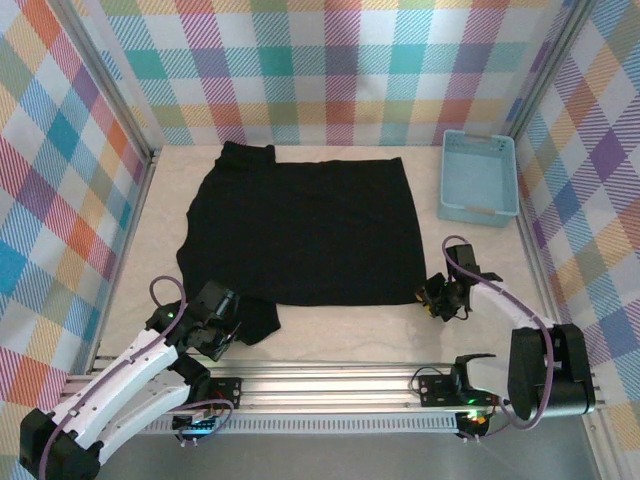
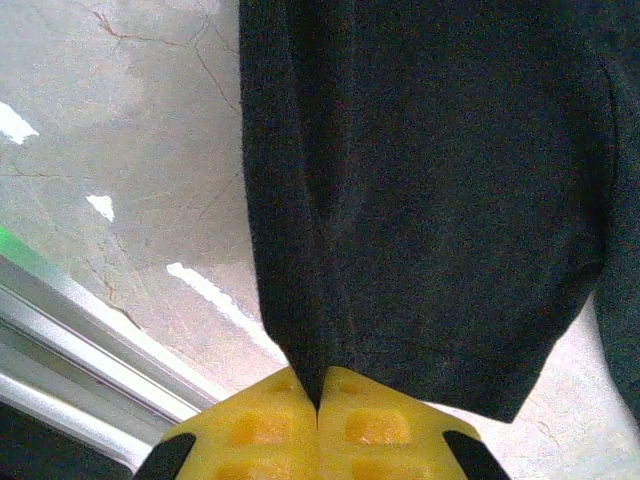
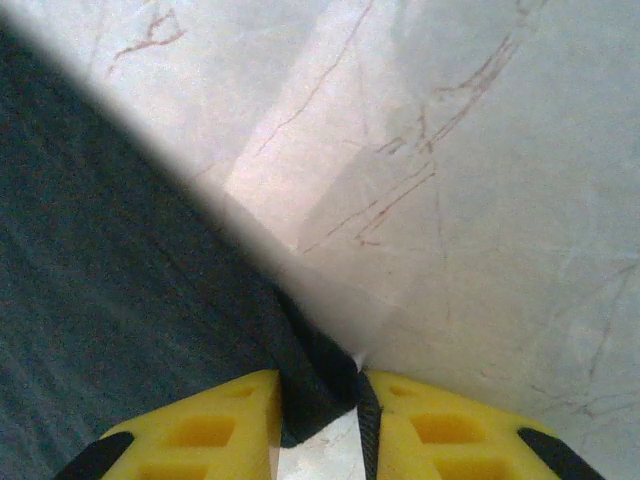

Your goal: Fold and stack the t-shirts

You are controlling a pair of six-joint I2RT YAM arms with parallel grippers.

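On the left, the left arm (image 1: 130,368) holds its jaws pressed together on the near sleeve of the plain black cloth t-shirt (image 1: 300,230). The t-shirt lies spread flat across the pale marbled surface (image 1: 350,335). To the right, the right arm (image 1: 500,300) has its jaws closing on the shirt's near hem corner. The light-blue plastic basket (image 1: 478,211) stands near the far right corner, apart from the cloth. We judge that no fold is made yet; all folding and stacking is left to do.

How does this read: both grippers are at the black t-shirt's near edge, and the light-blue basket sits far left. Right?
No: the top external view shows the light-blue basket at far right. The left gripper pinches and the right gripper is closing on the near edge of the black t-shirt.
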